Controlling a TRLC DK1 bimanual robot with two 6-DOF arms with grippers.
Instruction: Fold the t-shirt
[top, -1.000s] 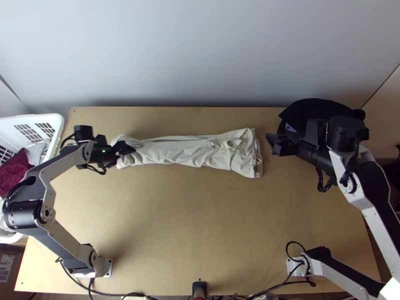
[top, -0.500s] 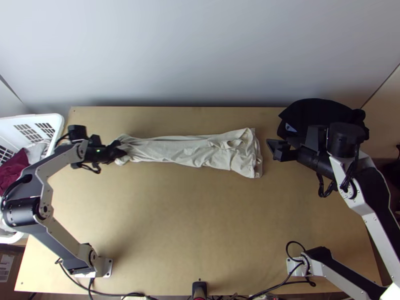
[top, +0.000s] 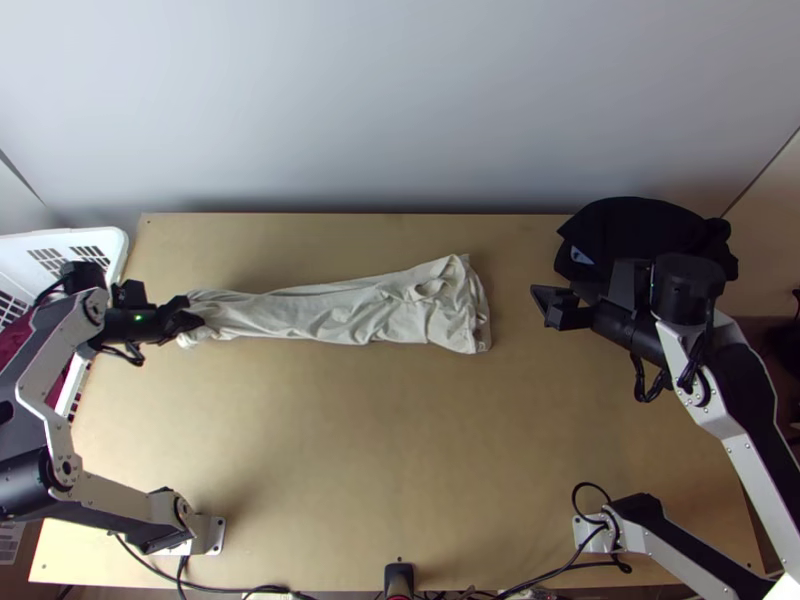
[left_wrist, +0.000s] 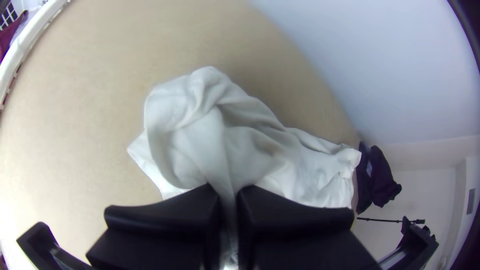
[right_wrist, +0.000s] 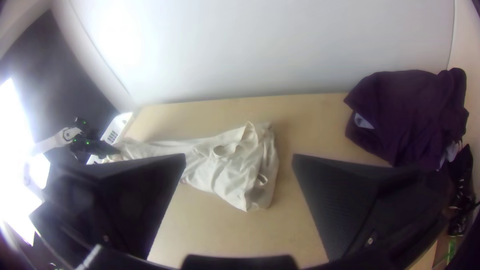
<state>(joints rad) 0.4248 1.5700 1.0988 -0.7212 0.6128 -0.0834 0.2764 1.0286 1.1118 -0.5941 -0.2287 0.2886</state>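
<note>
The cream t-shirt (top: 350, 308) lies in a long, narrow, wrinkled strip across the table's far half, wider at its right end. My left gripper (top: 190, 318) is at the strip's left end; in the left wrist view the left gripper (left_wrist: 229, 200) is shut on a bunched ridge of the shirt (left_wrist: 200, 130). My right gripper (top: 548, 306) is off to the right of the shirt, apart from it. In the right wrist view the right gripper (right_wrist: 239, 165) stands open, and the shirt (right_wrist: 225, 170) lies farther off beyond its fingers.
A dark heap of cloth (top: 640, 232) lies at the table's far right corner, close to the right gripper. A white basket (top: 110, 243) with dark red cloth stands at the left edge, beneath the left arm. Bare tabletop (top: 380, 450) stretches in front of the shirt.
My left gripper has moved left, and the whole shirt has slid left with it, its right end now farther from the right gripper. The right arm has hardly moved.
</note>
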